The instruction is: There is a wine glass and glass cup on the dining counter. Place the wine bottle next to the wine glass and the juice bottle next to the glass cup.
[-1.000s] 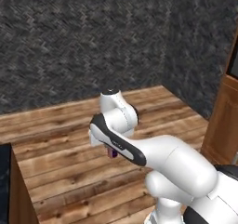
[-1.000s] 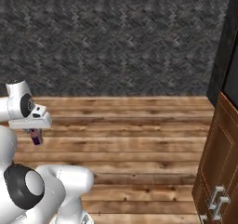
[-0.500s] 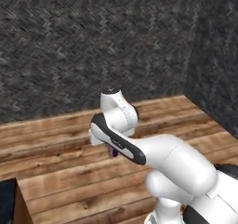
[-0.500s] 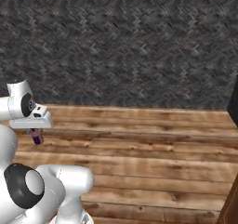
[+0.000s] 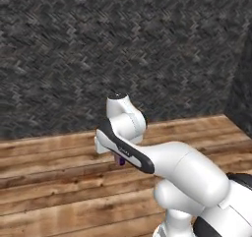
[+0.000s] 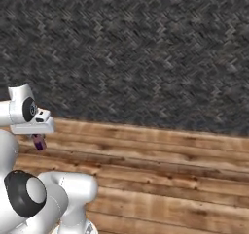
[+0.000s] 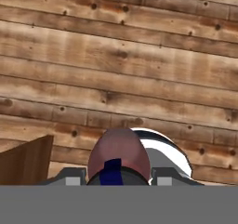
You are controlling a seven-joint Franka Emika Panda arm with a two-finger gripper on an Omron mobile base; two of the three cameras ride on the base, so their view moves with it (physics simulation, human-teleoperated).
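The white arm's tool (image 7: pixel 116 179) is clamped on the small red-pink juice bottle (image 7: pixel 119 155), its rounded body sitting between the two grey fingertips (image 7: pixel 69 177) with a dark blue patch on its near side; no writing can be read. It hangs above the wooden plank floor (image 6: pixel 170 179), with the dark herringbone wall (image 5: pixel 123 49) on the far side.

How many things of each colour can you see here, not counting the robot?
Red-pink: 1, the juice bottle held between the fingers
Brown wood: 2, the plank floor and a wooden panel
Dark grey: 1, the stone wall
Total: 4
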